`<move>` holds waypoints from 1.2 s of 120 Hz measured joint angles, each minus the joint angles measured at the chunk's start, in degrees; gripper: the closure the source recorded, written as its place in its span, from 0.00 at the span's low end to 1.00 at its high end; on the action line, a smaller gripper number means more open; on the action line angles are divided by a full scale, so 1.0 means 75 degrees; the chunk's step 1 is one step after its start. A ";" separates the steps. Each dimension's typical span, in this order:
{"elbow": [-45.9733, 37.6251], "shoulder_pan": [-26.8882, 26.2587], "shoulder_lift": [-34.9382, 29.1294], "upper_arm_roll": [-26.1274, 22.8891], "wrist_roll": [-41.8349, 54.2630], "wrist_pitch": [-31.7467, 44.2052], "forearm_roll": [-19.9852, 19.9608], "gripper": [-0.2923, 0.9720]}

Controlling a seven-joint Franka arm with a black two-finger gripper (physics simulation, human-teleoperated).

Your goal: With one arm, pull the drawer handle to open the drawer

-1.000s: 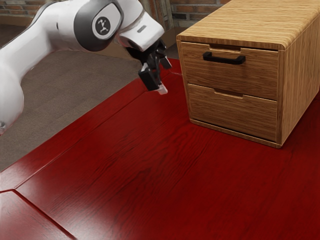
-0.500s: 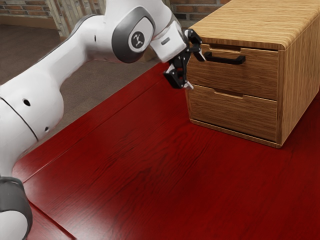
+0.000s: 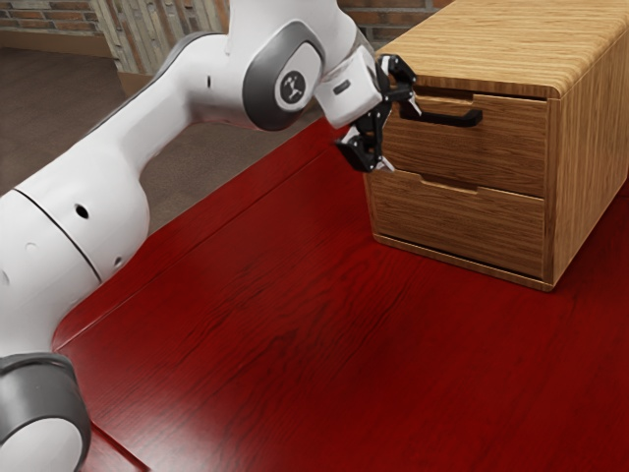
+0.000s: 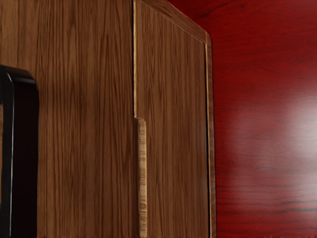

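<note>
Tool (image 3: 393,130) spread, fingers stacked one above the other at the exterior view's left end of the black handle (image 3: 444,116), probably to straddle the horizontal bar. Nothing pinched. Top drawer (image 3: 462,147) looks closed; cabinet (image 3: 511,39) sits on red desk (image 3: 295,324).

A white arm (image 3: 187,98) with grey joints is gleaming over a deep red, dark-grained bench (image 3: 295,324); the tan, fine-striped wooden cabinet (image 3: 491,39) is carrying a glossy black handle (image 3: 447,117).
</note>
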 joint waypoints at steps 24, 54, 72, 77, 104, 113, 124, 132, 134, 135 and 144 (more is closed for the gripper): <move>0.0308 0.0001 0.0109 0.0008 -0.0044 0.0109 0.0073 0.23; 0.0563 0.0055 0.0444 0.0010 -0.0078 0.0323 0.0091 0.23; 0.0649 0.0097 0.0564 0.0008 -0.0089 0.0449 0.0093 0.23; 0.0658 0.0097 0.0585 0.0008 -0.0092 0.0490 0.0094 0.23; 0.0665 0.0085 0.0734 0.0008 -0.0098 0.0663 0.0094 0.23; 0.0665 0.0073 0.0717 0.0015 -0.0101 0.0615 0.0094 0.23; 0.0665 0.0063 0.0697 0.0020 -0.0109 0.0510 0.0094 0.23; 0.0666 0.0070 0.0694 0.0015 -0.0118 0.0427 0.0095 0.23; 0.0667 0.0071 0.0693 0.0015 -0.0121 0.0406 0.0094 0.23; 0.0667 0.0071 0.0693 0.0015 -0.0122 0.0397 0.0094 0.23; 0.0667 0.0081 0.0684 0.0011 -0.0140 0.0313 0.0095 0.23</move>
